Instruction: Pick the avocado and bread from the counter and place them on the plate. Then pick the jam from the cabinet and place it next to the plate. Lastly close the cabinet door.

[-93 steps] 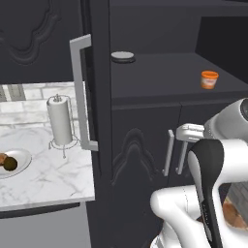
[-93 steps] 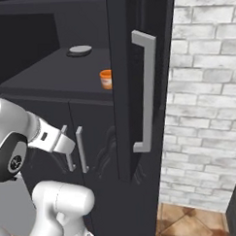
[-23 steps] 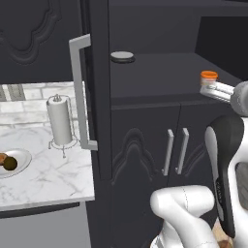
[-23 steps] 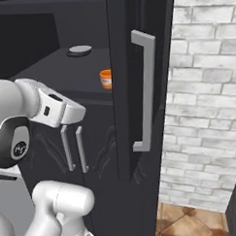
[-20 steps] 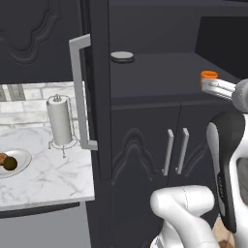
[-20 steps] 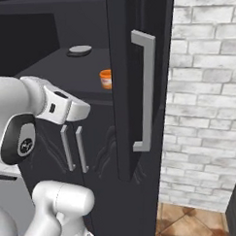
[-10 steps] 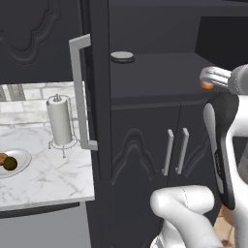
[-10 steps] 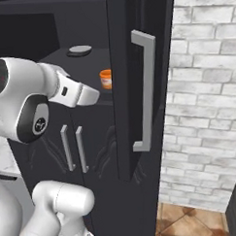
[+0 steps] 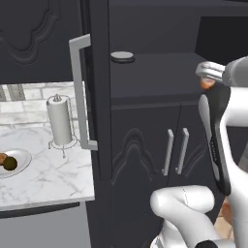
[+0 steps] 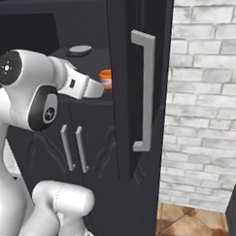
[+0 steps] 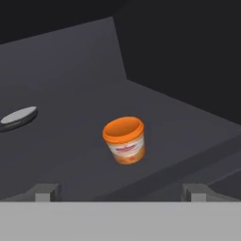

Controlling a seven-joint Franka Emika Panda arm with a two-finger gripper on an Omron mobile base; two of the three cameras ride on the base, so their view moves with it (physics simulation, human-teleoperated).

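The pincer (image 11: pixel 120 193) stands wide open and empty, reaching toward the jam (image 11: pixel 124 140), which sits upright near the cabinet (image 9: pixel 145 58) shelf's front edge. On the tabletop (image 9: pixel 53 174), avocado (image 9: pixel 10 163) and bread (image 9: pixel 2 159) rest on the plate (image 9: pixel 22 160).

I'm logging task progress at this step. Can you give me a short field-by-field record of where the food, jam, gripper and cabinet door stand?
avocado: on the plate, dark lump
bread: on the plate, orange-brown lump at the frame edge, beside the avocado
jam: orange tub upright on the cabinet shelf, not yet picked
gripper: open, facing the jam, apart from it
cabinet door: open
other: grey disc on shelf; paper towel holder on counter
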